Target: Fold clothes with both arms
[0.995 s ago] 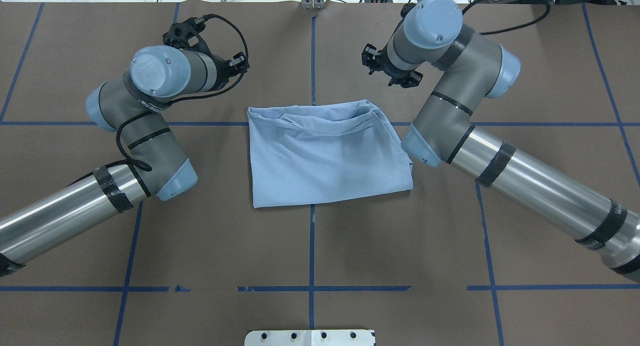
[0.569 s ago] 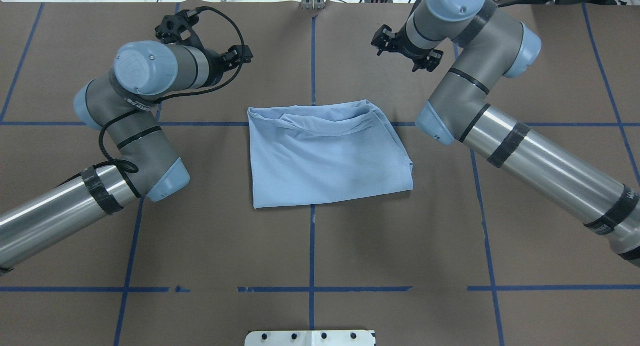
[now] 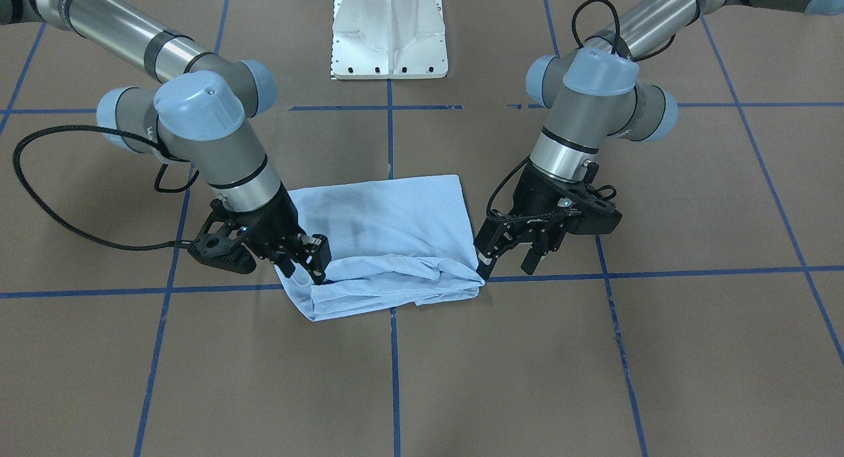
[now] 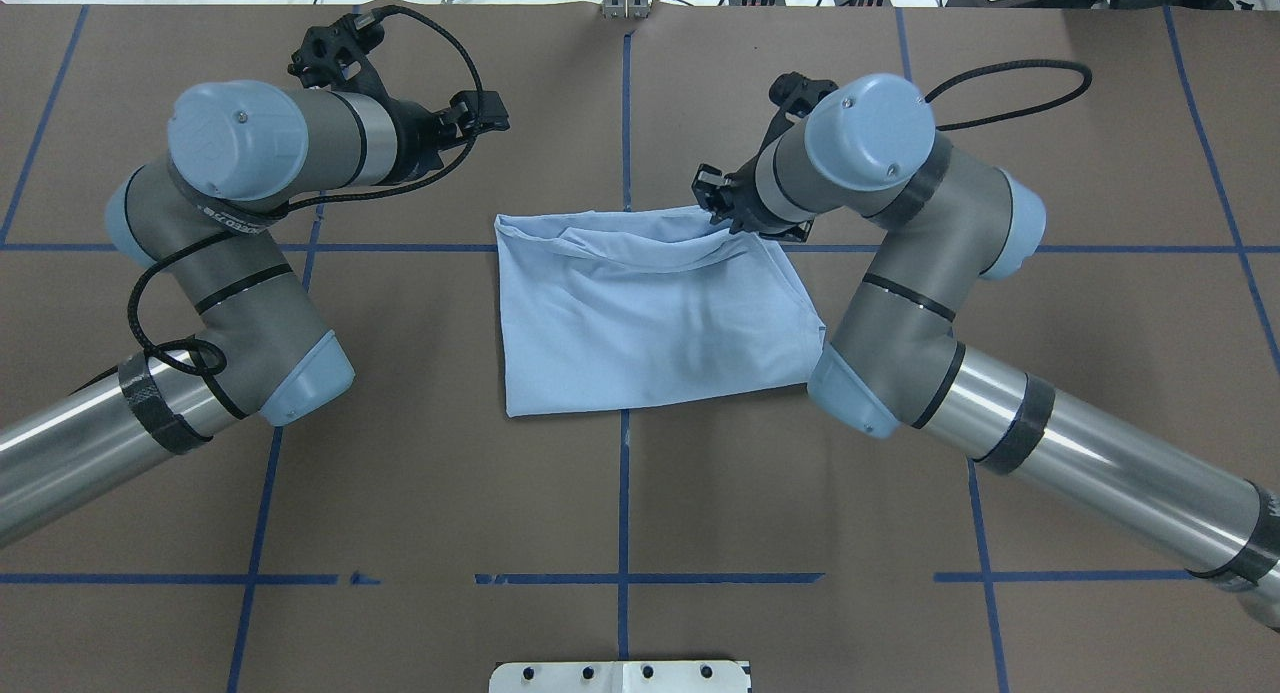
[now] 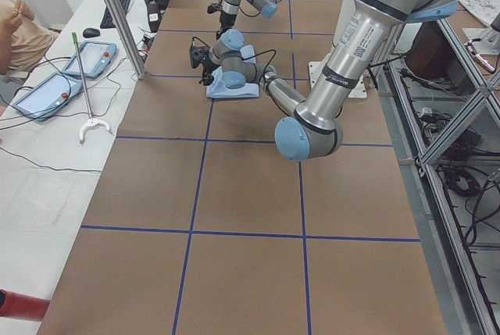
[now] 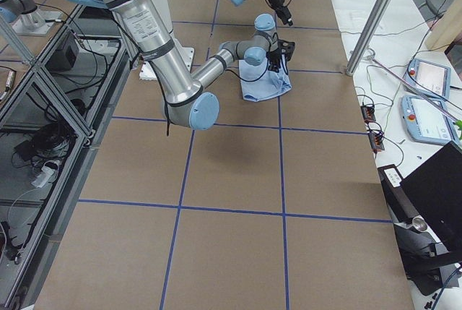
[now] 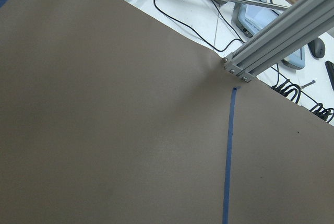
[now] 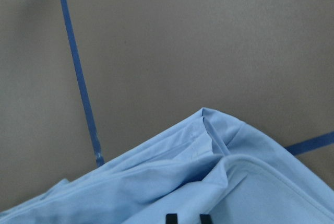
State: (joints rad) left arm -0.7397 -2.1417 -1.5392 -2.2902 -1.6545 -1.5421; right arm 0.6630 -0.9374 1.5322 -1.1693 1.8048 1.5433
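on my left, the left gripper (image 3: 508, 260) hangs with its jaws spread near the far left corner of the t-shirt (image 4: 650, 323). i judge it clear of the cloth, since its wrist view shows only the brown table (image 4: 400, 493). the t-shirt lies folded at the table's middle, bunched along its far edge. on the right, the right gripper (image 3: 307, 266) is above the far right corner, fingertips (image 8: 170, 218) close together over the fabric. i cannot tell whether cloth is nipped between them.

my worry is that if only the right side lifts, the fold will skew and drag. a grip on just the top layer of that bunched edge would peel the layers apart.

i see no bin or basket, and the t-shirt sits in nothing.
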